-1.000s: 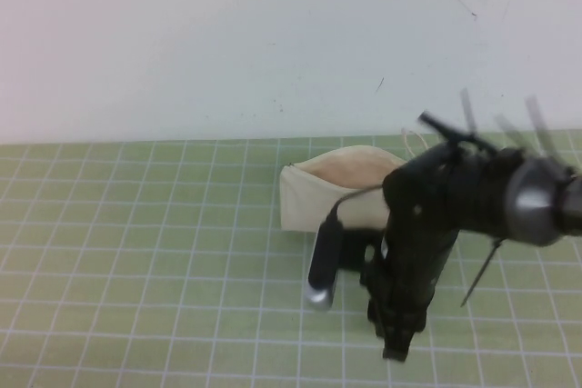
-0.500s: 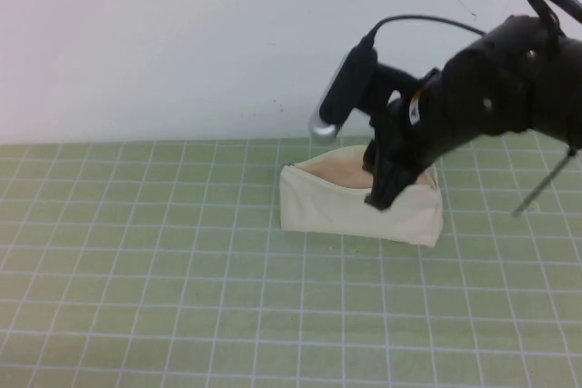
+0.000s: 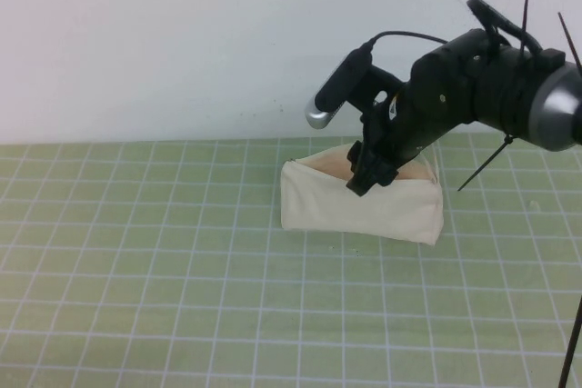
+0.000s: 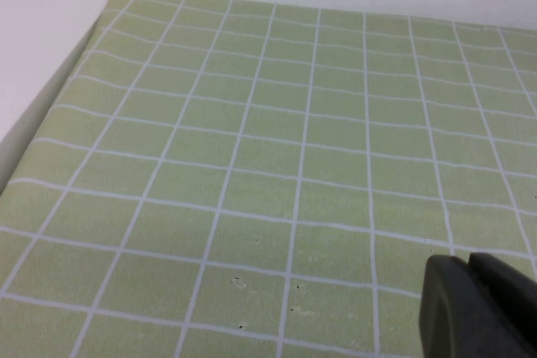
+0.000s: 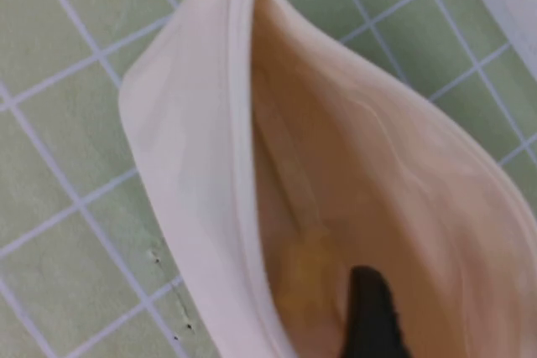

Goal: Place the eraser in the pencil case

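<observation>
1. Meanwhile, the left gripper (image 4: 474,308) is parked low over the green grid mat (image 3: 136,270), far from the work; only a dark tip shows, but it is closed.
2. The pencil case (image 3: 359,208) stands open, beige lining up.
3. The right gripper (image 3: 364,177), down at the mat a second ago, has swung up and now hovers above the pouch mouth; its grip state is unclear.
4. The eraser (image 5: 306,278), a yellowish blur beside the fingertip, seems inside already, so it looks released.
</observation>
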Available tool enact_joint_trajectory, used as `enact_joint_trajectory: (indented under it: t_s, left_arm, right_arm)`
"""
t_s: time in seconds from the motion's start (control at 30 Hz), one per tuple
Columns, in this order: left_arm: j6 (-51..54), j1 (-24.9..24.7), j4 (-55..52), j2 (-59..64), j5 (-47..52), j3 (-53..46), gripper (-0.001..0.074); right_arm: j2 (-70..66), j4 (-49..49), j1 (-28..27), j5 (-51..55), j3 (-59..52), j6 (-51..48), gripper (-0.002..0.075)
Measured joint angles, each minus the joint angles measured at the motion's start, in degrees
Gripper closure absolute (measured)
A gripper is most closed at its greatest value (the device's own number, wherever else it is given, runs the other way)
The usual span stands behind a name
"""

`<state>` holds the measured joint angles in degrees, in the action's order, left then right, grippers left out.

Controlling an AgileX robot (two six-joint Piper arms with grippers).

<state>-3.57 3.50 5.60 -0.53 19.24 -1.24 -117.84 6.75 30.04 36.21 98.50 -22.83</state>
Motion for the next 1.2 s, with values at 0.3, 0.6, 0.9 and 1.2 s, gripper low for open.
enact_joint_trajectory:
  t_s: [0.3,0.6,0.9,1.2]
  left_arm:
    - [0.0,0.0,0.0,0.0,0.0,0.0,0.0737]
    - [0.0,0.0,0.0,0.0,0.0,0.0,0.0736]
    - [0.0,0.0,0.0,0.0,0.0,0.0,0.0736]
    - [0.0,0.0,0.0,0.0,0.0,0.0,0.0736]
  right_arm:
    - [6.72,-4.44,0.0,3.22,-0.2,3.4,0.0519]
    - [28.96,-6.75,0.0,-0.51,-16.06,4.88,0.072]
    - [51.08,-7.21,0.0,3.54,-40.52,4.65,0.0726]
    - [75.13,-6.75,0.0,3.91,-60.2,11.94,0.0727]
